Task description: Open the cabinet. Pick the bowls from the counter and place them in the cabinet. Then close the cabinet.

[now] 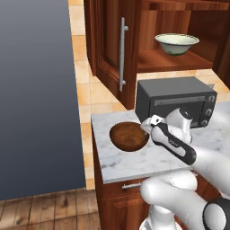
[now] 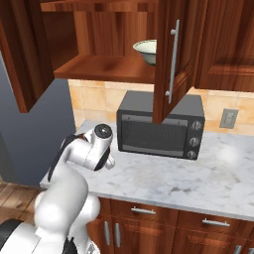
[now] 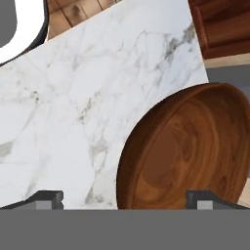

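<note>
Gripper (image 3: pixel 124 199) wide open, nothing held, poised over brown bowl (image 3: pixel 188 151) on counter (image 3: pixel 78 107); rim should be straddled squarely before closing.

Glossy white rounded arm (image 1: pixel 179 188) with dark joints.

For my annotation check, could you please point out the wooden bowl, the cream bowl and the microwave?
wooden bowl (image 1: pixel 129 136), left base view, inner hollow.
cream bowl (image 1: pixel 176 44), left base view, outer wall.
microwave (image 2: pixel 158 134), right base view, door.
</note>
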